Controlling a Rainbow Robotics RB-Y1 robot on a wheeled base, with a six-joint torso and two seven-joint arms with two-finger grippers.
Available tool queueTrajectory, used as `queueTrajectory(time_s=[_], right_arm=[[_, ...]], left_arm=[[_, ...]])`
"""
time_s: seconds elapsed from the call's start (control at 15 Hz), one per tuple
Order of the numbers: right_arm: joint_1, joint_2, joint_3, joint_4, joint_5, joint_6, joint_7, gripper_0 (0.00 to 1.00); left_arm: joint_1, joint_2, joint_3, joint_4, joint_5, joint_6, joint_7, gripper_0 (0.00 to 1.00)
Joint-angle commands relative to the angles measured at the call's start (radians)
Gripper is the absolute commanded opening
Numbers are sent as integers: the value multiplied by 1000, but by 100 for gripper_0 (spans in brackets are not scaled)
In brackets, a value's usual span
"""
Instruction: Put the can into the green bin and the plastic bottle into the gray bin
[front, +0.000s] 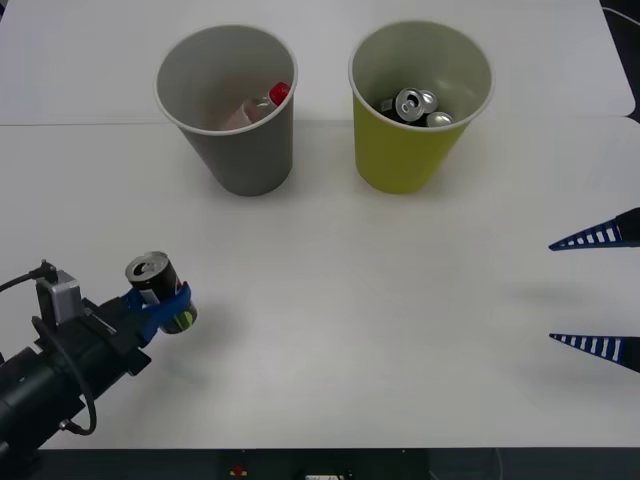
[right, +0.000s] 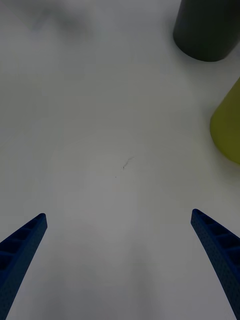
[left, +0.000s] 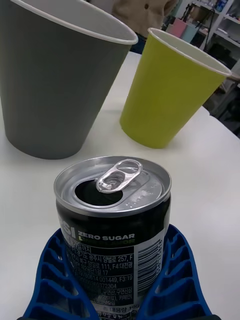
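The left gripper (front: 165, 305) is sitting at the near left of the white table (front: 350, 330), its blue ribbed fingers (left: 175, 280) clamping around the lower body of the can (front: 152, 277), which is standing roughly upright with its silver top and pull-tab showing. In the left wrist view the can (left: 114, 225) is showing an opened mouth and a black label reading "ZERO SUGAR", with the fingers curving up both of its sides. The gray bin (front: 228, 105) is standing at the far side of the table, left of centre, and the plastic bottle (front: 258, 108) is lying tilted inside it, its red cap (front: 280, 93) pointing up toward the right wall. The green bin (front: 418, 100) is standing just to the right of the gray one, apart from it, and is holding other silver-topped cans (front: 415, 107). The right gripper (front: 597, 290) is hovering at the right edge of the table, well away from both bins, its two blue fingers (right: 22, 250) spreading wide apart over bare tabletop with nothing between them.
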Motion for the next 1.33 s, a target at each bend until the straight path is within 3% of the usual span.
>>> queueTrajectory(time_s=[0.07, 0.4, 0.6, 0.8, 0.93, 1.07, 1.2, 1.33], right_arm=[[0, 0, 0, 0, 0, 0, 0, 100], [0, 0, 0, 0, 0, 0, 0, 100], [0, 0, 0, 0, 0, 0, 0, 100], [0, 0, 0, 0, 0, 0, 0, 100], [0, 0, 0, 0, 0, 0, 0, 100], [0, 0, 0, 0, 0, 0, 0, 100], [0, 0, 0, 0, 0, 0, 0, 100], [0, 0, 0, 0, 0, 0, 0, 100]], left_arm=[[10, 34, 59, -63, -167, -17, 249, 0], [4, 48, 295, -178, -598, -258, 921, 0], [-21, 47, 360, -270, -790, -330, 1234, 0], [-81, 47, 369, -330, -933, -394, 1461, 0], [-125, 45, 372, -352, -1000, -437, 1562, 0], [-171, 37, 375, -352, -1045, -495, 1577, 0], [-240, 8, 398, -355, -1101, -617, 1668, 0], [-321, -49, 439, -353, -1163, -761, 1668, 0]])
